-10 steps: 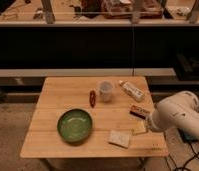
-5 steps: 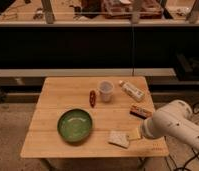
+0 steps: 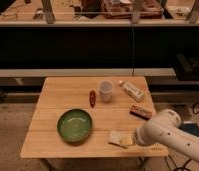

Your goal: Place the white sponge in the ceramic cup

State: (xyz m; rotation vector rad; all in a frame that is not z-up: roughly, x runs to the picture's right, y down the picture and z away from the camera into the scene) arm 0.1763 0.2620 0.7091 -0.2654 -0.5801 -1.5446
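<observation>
Where the white sponge (image 3: 117,138) hugs the table edge (image 3: 58,151), the claw (image 3: 129,140) sits.

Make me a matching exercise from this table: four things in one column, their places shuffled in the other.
1 green bowl
2 ceramic cup
3 white sponge
4 gripper

A next to the small red object
B at the sponge's image-right end
C near table edge, image-left of the sponge
D near table edge, between bowl and gripper

Pairs: 1-C, 2-A, 3-D, 4-B
</observation>
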